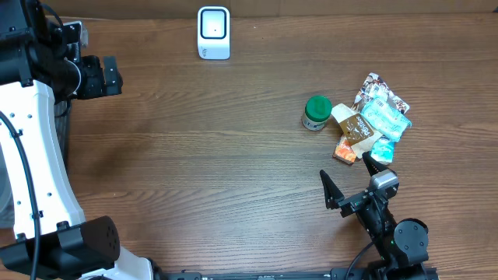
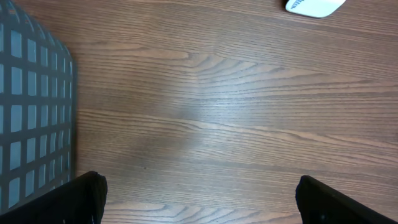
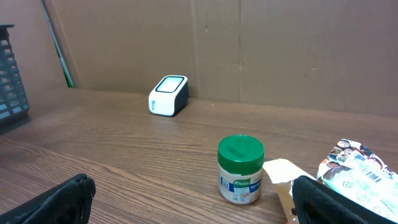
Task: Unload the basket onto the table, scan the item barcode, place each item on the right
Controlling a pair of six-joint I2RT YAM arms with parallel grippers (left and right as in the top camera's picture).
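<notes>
Right claw (image 1: 348,173) hung released and empty, near the green-lidded jar (image 1: 317,113), which stood just beside the packets (image 1: 377,117). I judged I should grip the jar's body, keeping its label uncovered for the distant scanner (image 1: 213,33).

Wooden table (image 1: 233,155), dark mesh basket (image 2: 31,93)

"Knorr" on green-lidded jar (image 3: 240,171)

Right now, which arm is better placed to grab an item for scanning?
Right. The right gripper, open, sits close beside the green-lidded jar and the snack packets, facing them. The left gripper, also open, hangs across the table by the basket, far from every item.
</notes>
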